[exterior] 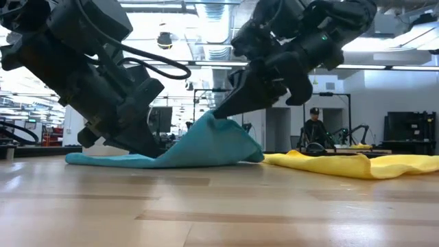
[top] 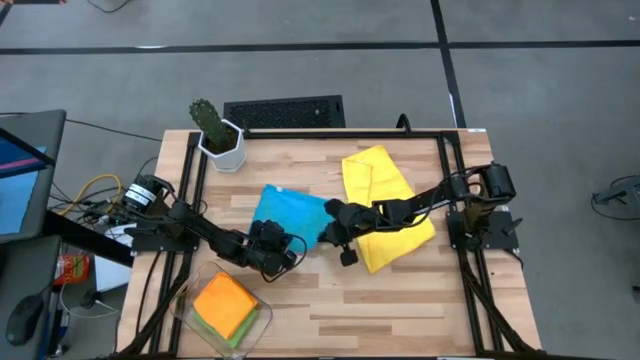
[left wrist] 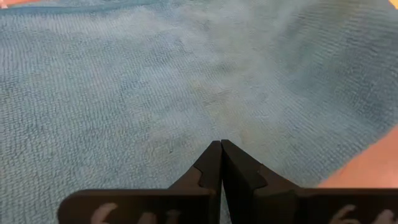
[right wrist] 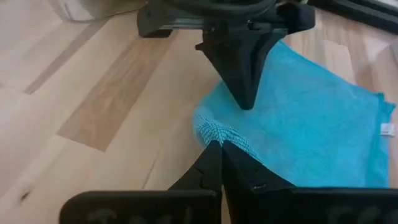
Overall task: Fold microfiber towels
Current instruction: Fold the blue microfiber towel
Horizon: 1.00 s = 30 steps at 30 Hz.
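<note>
Light blue towel (top: 288,213) is spread mid-table, its near edge pinned by the closed left gripper (top: 278,256), one corner pinched and lifted by the closed right gripper (top: 331,229). The yellow towel (top: 383,205) lies toward the right edge. Pulled too hard, the thin pinch could slip free, collapsing the fold

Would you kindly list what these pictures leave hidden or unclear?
- High view: the two arms cover the near edge of the light blue towel.
- High view: the orange towel hides most of the green towel.
- Low view: the stacked towels are out of frame.
- Left wrist view: the left gripper blocks its contact point.
</note>
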Motion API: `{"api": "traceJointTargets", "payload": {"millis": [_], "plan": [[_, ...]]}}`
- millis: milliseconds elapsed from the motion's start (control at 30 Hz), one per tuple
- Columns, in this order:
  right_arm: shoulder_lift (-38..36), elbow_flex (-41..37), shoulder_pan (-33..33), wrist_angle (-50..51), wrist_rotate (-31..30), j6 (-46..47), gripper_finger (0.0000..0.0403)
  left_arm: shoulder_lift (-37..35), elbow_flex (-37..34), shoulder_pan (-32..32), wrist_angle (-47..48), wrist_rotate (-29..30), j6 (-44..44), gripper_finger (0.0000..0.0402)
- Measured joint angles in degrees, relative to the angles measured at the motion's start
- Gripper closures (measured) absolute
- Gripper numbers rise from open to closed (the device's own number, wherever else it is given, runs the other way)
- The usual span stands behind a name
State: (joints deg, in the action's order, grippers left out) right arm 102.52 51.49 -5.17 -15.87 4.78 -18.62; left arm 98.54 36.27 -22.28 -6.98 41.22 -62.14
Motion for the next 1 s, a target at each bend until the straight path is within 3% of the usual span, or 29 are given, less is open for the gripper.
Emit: {"api": "traceJointTargets", "payload": {"millis": [300,500,600,1000], "plan": [[2.5,1.0,1.1,-1.1,2.7,0.4,0.038,1.9,0.0,0.0,-1.0,1.8,-0.6,0.0401],[3.7,1.5,0.7,-1.2,2.6,4.1,0.0374,8.2,0.2,0.1,-11.3,2.0,-2.3,0.0402],[3.3,1.4,0.8,0.2,2.6,5.0,0.0378,10.3,0.2,0.1,-16.7,2.6,1.4,0.0401],[3.7,1.4,-0.8,-2.5,3.3,1.8,0.0375,11.3,4.1,3.6,-18.7,-2.6,6.7,0.0401]]}}
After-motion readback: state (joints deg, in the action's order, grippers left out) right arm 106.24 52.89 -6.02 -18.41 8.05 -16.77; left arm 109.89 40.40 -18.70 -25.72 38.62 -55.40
